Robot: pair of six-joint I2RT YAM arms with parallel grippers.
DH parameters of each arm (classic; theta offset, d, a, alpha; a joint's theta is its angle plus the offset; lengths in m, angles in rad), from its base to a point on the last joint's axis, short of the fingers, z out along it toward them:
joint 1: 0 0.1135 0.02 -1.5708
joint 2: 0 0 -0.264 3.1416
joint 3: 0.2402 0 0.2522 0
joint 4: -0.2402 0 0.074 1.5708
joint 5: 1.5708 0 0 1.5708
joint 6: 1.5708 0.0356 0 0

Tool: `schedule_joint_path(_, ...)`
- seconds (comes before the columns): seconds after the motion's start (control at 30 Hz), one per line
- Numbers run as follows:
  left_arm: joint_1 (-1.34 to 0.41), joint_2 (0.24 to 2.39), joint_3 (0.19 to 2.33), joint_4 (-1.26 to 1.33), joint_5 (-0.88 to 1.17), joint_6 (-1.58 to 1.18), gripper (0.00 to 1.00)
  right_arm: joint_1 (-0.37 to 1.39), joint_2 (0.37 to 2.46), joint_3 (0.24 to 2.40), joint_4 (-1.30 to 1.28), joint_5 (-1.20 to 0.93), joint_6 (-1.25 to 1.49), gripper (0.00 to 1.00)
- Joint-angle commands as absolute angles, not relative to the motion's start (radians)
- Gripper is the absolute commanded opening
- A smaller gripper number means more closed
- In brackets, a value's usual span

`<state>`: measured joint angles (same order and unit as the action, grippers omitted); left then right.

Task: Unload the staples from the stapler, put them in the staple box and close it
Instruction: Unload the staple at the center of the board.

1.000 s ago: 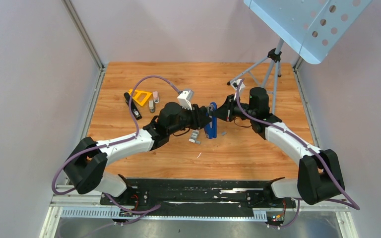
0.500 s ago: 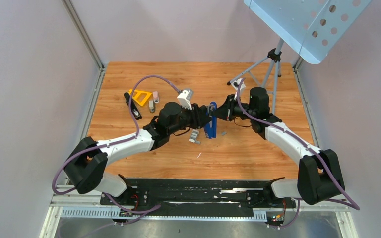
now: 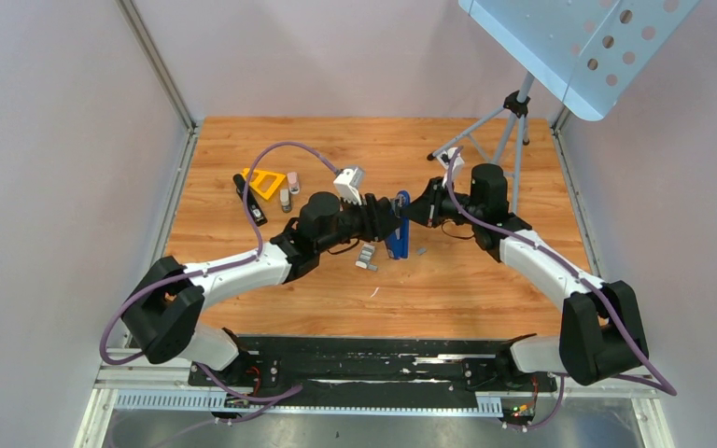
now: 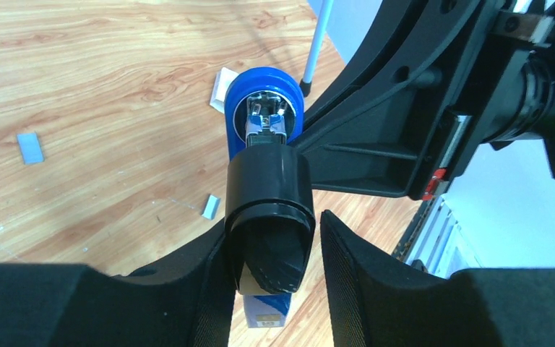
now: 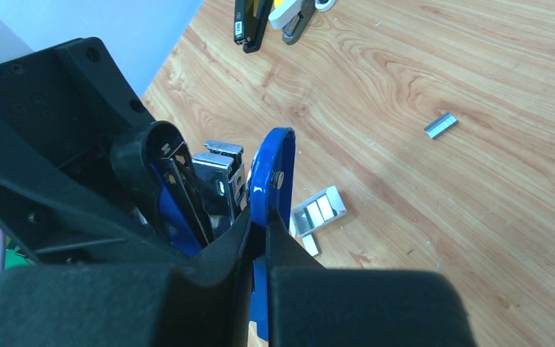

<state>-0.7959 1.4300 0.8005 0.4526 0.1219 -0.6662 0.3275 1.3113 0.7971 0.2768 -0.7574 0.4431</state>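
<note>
A blue stapler stands hinged open at mid-table between both arms. My right gripper is shut on its blue arm; the metal magazine and the black cap lean to the left of it. My left gripper straddles the black cap. Its left finger lies against the cap, and a gap shows between the cap and its right finger. Loose staple strips lie on the wood. I cannot see whether staples sit in the magazine.
A small open staple box lies just beside the stapler. At the back left lie a yellow-and-black stapler, a black one and small mini staplers. A tripod stand rises at the back right.
My left gripper's jaws have eased apart from the black cap. The stapler's top and my right gripper have shifted slightly toward the right.
</note>
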Motion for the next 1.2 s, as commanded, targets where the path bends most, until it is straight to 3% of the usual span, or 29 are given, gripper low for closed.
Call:
schedule_joint_path(0.0, -0.808, 1.383, 0.797, 0.561, 0.127, -0.655, 0.49, 0.299, 1.296, 0.796, 0.283, -0.738, 0.394, 0.00)
schedule_joint_path(0.17, -0.809, 1.341, 0.765, 0.565, 0.099, -0.625, 0.62, 0.283, 1.292, 0.803, 0.267, -0.738, 0.357, 0.00)
schedule_joint_path(0.4, -0.807, 1.295, 0.732, 0.554, 0.052, -0.594, 0.71, 0.273, 1.292, 0.834, 0.247, -0.739, 0.284, 0.00)
schedule_joint_path(0.47, -0.807, 1.267, 0.714, 0.556, 0.024, -0.579, 0.78, 0.272, 1.291, 0.846, 0.238, -0.741, 0.250, 0.00)
schedule_joint_path(0.57, -0.805, 1.211, 0.662, 0.595, -0.055, -0.575, 0.98, 0.267, 1.290, 0.863, 0.213, -0.754, 0.176, 0.00)
schedule_joint_path(0.6, -0.804, 1.190, 0.640, 0.605, -0.086, -0.578, 1.00, 0.264, 1.290, 0.868, 0.207, -0.763, 0.159, 0.00)
schedule_joint_path(0.87, -0.792, 1.115, 0.566, 0.643, -0.092, -0.592, 1.00, 0.261, 1.294, 0.921, 0.152, -0.777, -0.011, 0.00)
schedule_joint_path(1.17, -0.792, 1.353, 0.764, 0.636, 0.064, -0.631, 0.87, 0.264, 1.300, 0.965, 0.082, -0.825, -0.147, 0.00)
